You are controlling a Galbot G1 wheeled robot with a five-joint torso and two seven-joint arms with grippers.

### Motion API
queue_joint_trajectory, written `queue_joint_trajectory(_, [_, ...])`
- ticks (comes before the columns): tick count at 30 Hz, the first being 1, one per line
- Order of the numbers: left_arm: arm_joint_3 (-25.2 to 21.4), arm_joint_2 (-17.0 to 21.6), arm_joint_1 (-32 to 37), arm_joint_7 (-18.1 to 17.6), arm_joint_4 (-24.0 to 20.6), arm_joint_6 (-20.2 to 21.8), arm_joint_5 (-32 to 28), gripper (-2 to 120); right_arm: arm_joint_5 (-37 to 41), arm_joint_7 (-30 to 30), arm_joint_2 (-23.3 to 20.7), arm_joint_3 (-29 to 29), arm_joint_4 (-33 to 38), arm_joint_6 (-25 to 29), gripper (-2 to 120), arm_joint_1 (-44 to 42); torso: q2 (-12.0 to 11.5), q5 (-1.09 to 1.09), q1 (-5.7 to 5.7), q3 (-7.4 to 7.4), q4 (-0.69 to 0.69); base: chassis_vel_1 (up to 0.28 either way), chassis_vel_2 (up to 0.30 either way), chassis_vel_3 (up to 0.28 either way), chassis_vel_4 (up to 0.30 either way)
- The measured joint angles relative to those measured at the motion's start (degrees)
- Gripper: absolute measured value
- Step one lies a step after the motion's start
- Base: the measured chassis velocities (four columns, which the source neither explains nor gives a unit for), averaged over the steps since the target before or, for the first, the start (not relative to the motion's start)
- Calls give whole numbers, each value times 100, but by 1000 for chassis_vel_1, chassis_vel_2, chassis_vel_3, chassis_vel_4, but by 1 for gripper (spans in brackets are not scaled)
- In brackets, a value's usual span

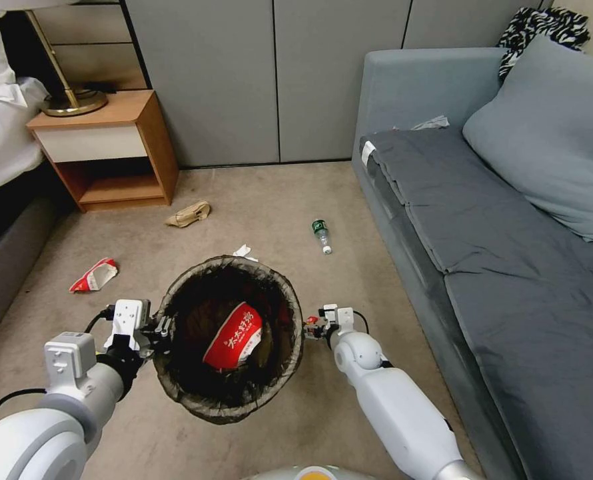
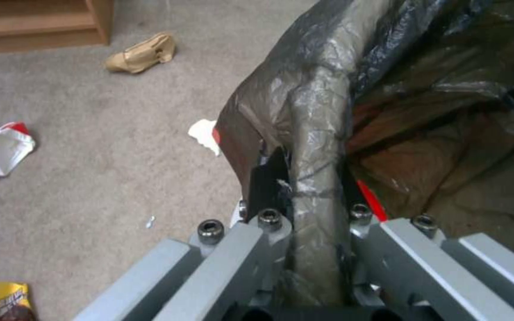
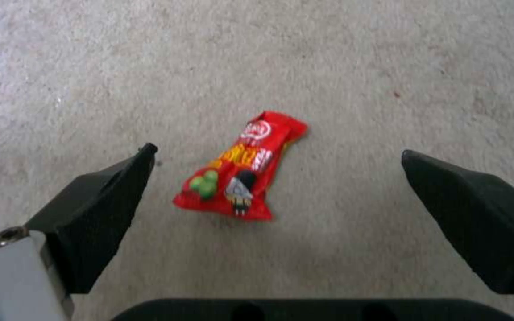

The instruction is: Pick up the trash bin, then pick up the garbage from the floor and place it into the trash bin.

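The left gripper [image 1: 158,331] is clamping the near-left rim of the trash bin [image 1: 196,400], its fingers [image 2: 269,178] closing on either side of the liner-covered lip, and is holding the bin off the carpet [image 1: 270,193] in front of the robot; a red-and-white wrapper [image 1: 233,337] is already lying inside. The right gripper [image 1: 315,327] is hanging just to the right of the bin with its jaws spread wide and gripping nothing. Directly beneath it, in the right wrist view, a red snack packet [image 3: 242,167] is lying flat on the carpet, centred between the two dark fingertips [image 3: 99,209] and apart from both. The packet's long axis is running roughly across the line joining the fingertips (slightly tilted), so the narrow width is presenting itself to the closing jaws; the coming move appears to call for a straight descent rather than any re-aiming. The right arm is plainly the nearer one, the left being occupied. Elsewhere on the floor, a green bottle [image 1: 321,235], a tan paper bag [image 1: 188,214], a second red-and-white wrapper [image 1: 94,275], a white tissue wad [image 1: 244,252] and a yellow snack packet [image 2: 7,301] are waiting, all well apart from the open claw.
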Motion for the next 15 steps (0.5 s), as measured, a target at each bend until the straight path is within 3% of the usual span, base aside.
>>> queue_joint_trajectory(15, [39,-16,-37,24,0,0,10,1,-620,-155,264,50,-577,269,100,306,0,0,0,0,0,0,0,0,0])
